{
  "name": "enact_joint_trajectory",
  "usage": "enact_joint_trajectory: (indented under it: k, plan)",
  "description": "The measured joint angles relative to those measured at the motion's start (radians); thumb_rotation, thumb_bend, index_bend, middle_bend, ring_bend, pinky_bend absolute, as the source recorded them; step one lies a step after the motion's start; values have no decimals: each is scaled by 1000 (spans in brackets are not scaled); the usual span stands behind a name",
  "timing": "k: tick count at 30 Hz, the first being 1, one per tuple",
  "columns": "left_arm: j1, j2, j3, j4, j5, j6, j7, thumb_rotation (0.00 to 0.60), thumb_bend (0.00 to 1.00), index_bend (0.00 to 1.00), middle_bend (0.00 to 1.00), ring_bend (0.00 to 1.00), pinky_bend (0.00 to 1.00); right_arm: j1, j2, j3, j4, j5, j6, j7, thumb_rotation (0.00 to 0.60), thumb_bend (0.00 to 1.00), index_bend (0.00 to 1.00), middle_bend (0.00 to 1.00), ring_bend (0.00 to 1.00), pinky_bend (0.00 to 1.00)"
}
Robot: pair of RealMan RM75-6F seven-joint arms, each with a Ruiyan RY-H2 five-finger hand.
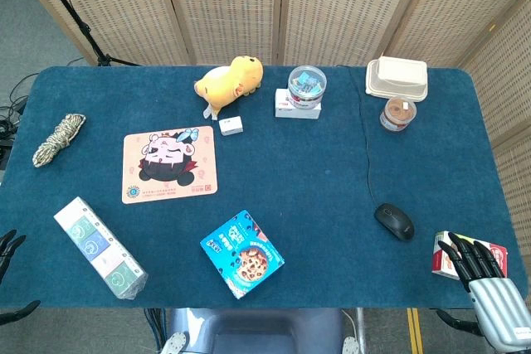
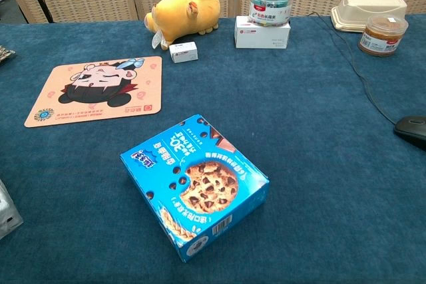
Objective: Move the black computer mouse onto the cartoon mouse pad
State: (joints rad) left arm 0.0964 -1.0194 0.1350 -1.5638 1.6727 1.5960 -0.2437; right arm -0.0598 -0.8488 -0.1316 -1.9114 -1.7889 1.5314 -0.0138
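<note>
Black mouse (image 1: 394, 220) (one) lies off the one pad (image 1: 169, 164) — right hand (image 1: 485, 281) fingers spread, empty.

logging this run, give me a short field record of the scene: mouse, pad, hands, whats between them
mouse: black computer mouse on the cloth, right side, cable running to the far edge
pad: cartoon mouse pad left of centre, nothing on it
between: blue cookie box nearer the front edge
right hand: right hand near the mouse, holding nothing
left hand: left hand at the left edge, barely visible
task: not started

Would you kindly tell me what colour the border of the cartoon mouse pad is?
The cartoon mouse pad has a peach-pink border, clearest in the chest view.
</note>
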Motion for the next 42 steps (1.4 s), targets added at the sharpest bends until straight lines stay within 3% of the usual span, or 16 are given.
enact_joint_trajectory:
  k: [13,22,35,42]
  plan:
    - [7,-8,-6,0,-1,18,17,600,0,0,0,0,0,11,-17,15,15,13,-9,-1,600,0,0,0,0,0]
    - [15,-12,-10,5,0,33,11,600,0,0,0,0,0,45,-123,68,81,46,-24,-22,600,0,0,0,0,0]
    - [8,4,-15,2,-13,21,-25,600,0,0,0,0,0,195,-301,209,176,314,-232,-48,600,0,0,0,0,0]
    - [2,15,-19,1,-28,7,-51,600,0,0,0,0,0,267,-398,250,233,456,-342,-86,600,0,0,0,0,0]
